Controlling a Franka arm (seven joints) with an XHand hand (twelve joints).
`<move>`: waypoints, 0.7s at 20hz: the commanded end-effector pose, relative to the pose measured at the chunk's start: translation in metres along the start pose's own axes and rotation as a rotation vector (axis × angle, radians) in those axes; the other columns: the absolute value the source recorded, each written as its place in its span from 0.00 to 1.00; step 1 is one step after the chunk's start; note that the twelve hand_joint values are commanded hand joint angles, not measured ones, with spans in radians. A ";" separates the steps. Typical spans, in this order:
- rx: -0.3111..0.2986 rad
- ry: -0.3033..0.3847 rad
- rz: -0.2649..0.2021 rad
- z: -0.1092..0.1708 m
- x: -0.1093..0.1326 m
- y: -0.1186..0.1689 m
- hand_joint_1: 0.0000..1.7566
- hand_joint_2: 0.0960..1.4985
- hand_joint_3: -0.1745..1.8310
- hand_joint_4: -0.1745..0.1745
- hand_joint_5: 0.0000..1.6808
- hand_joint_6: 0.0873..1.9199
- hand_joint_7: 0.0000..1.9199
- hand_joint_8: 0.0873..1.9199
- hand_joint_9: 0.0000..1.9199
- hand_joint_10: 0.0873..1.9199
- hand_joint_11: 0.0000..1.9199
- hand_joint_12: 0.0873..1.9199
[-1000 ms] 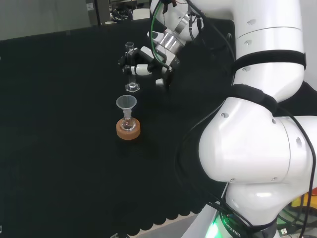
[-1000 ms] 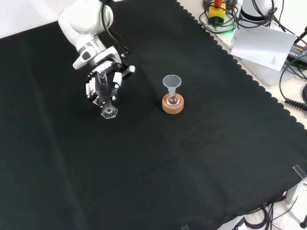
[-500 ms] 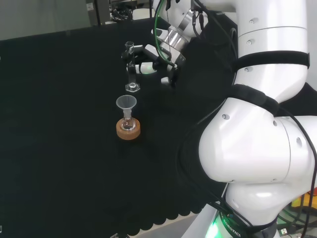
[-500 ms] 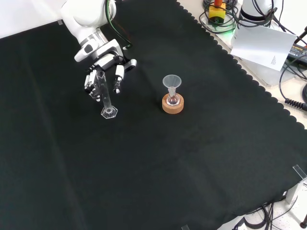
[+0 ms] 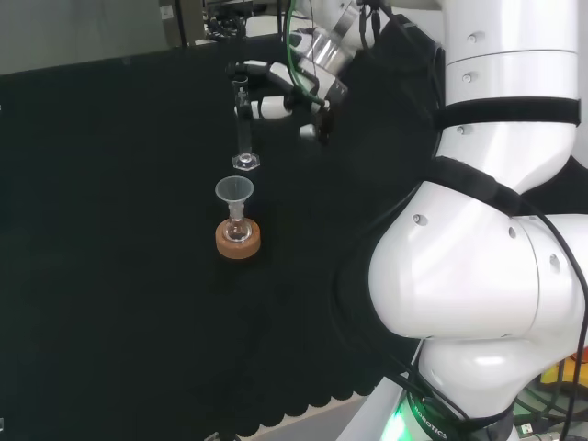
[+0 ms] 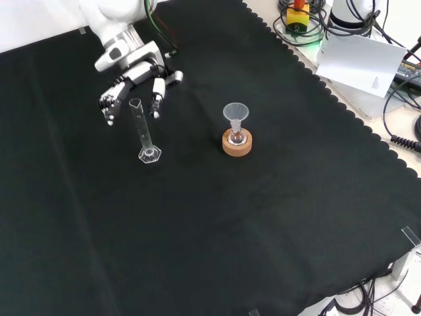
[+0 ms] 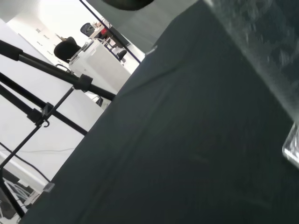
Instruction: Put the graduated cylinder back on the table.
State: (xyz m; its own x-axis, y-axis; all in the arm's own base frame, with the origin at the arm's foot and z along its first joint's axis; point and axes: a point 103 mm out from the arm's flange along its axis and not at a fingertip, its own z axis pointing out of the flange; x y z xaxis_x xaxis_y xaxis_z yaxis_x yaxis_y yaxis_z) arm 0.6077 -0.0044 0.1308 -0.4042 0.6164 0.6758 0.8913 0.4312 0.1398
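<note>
The clear graduated cylinder [image 6: 145, 131] stands upright on the black cloth on its hexagonal foot, free of any hold. In the head view the graduated cylinder [image 5: 243, 129] rises just left of the hand [image 5: 276, 87]. The hand [image 6: 135, 82] hovers above and behind the cylinder's top in the front view, its fingers [image 6: 158, 95] spread and straight with a gap to the glass. A blurred stretch of the cylinder [image 7: 261, 51] runs close by in the wrist view.
A small flask with a clear funnel [image 6: 235, 115] in its neck sits on a cork ring [image 6: 237, 143], right of the cylinder in the front view. The cork ring [image 5: 237, 240] lies nearer than the cylinder in the head view. The arm's white links [image 5: 496, 276] stand at the right.
The hand let go of the cylinder, spread its fingers and lifted away from it. The cylinder stays standing where it was set down.
</note>
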 end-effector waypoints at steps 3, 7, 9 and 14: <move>-0.070 -0.137 0.018 -0.072 0.039 -0.018 0.48 0.61 0.00 0.28 0.12 0.00 0.00 0.28 0.25 0.00 0.00 0.73; -0.077 -0.210 0.019 -0.093 0.065 -0.035 0.48 0.61 0.00 0.29 0.12 0.00 0.00 0.27 0.25 0.00 0.00 0.73; -0.085 -0.253 0.022 -0.103 0.082 -0.047 0.48 0.61 0.00 0.29 0.12 0.00 0.00 0.27 0.25 0.00 0.00 0.73; -0.095 -0.348 0.032 -0.120 0.115 -0.077 0.48 0.61 0.00 0.30 0.13 0.00 0.00 0.28 0.25 0.00 0.00 0.72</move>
